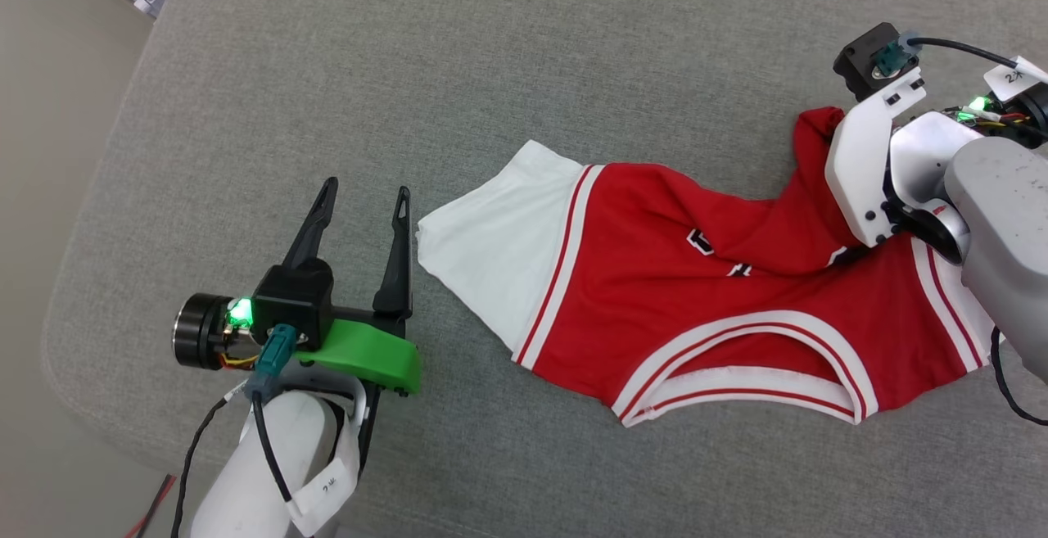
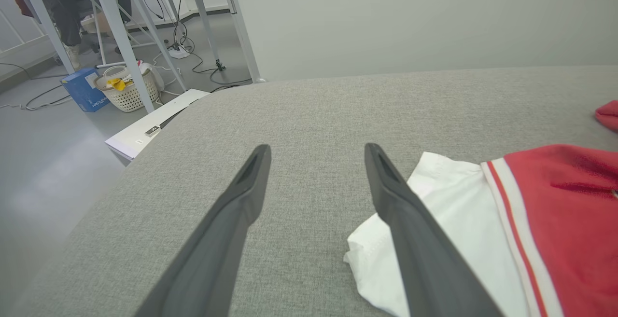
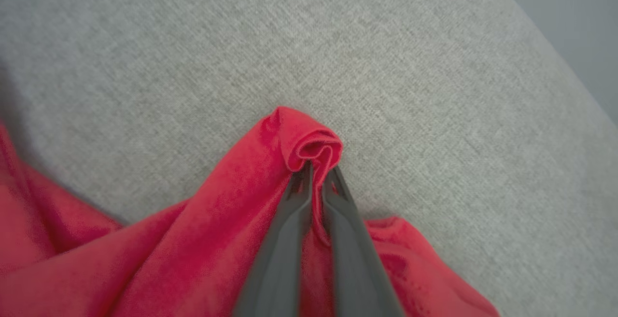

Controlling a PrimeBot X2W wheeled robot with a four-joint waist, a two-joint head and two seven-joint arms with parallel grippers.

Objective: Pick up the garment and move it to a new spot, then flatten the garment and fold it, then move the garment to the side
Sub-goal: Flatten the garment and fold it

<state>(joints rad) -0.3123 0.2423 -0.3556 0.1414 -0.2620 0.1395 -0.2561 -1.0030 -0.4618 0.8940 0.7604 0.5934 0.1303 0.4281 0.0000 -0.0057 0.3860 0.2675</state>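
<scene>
The right claw [image 3: 318,170] has its two dark fingers almost together, pinching a small rolled fold of red cloth that belongs to the garment [image 3: 217,240]. From that pinch the fabric slopes down and spreads over the grey, cloth-covered worktop [image 1: 491,71]. In the head view this held corner stands up at the garment's [image 1: 696,292] far right end, beside the arm's white wrist housing.

The left claw [image 1: 367,194] is spread wide and grips nothing. It sits just beside the white sleeve [image 1: 491,251], which points towards it. Its nearer finger does not touch the sleeve's edge.

The garment lies creased across the right half of the worktop. It has a red body, white sleeves with red-and-white striped trim, a white-edged neckline [image 1: 737,382] facing the robot, and dark white-outlined lettering [image 1: 720,255] half lost in the folds.
</scene>
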